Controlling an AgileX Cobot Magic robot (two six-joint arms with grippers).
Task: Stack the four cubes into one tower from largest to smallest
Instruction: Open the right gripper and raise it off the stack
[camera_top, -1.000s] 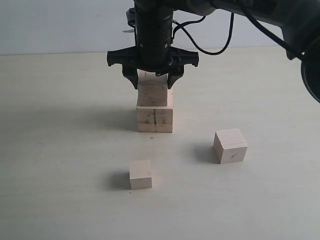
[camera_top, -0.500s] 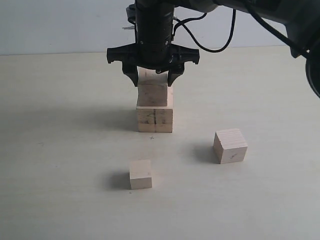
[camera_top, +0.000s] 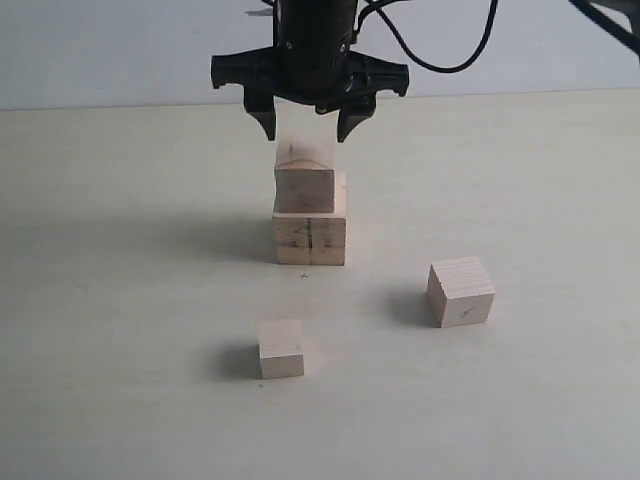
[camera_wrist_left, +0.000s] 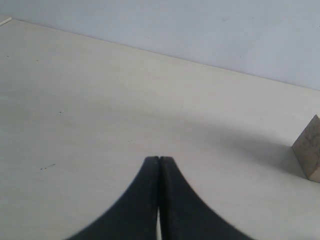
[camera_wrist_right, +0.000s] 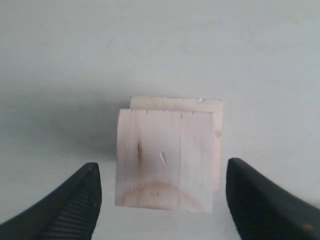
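Two of the four cubes form a low tower: the largest cube (camera_top: 310, 239), with a dark line on its front, carries the second cube (camera_top: 304, 188) (camera_wrist_right: 167, 159), whose top shows a reddish grain arc. My right gripper (camera_top: 308, 133) (camera_wrist_right: 162, 164) hangs open straight above it, its fingers clear of the wood on both sides. A mid-sized cube (camera_top: 461, 292) lies alone at the right. The smallest cube (camera_top: 281, 349) lies toward the front. My left gripper (camera_wrist_left: 158, 160) is shut on nothing, low over bare table.
The pale table (camera_top: 120, 300) meets a light wall at the back. A corner of one wooden cube (camera_wrist_left: 309, 148) shows at the edge of the left wrist view; which cube it is I cannot tell. The right arm's black cables (camera_top: 440, 60) loop above the stack.
My right gripper has risen from around the second cube to a little above it, jaws still wide. The cubes have not moved.
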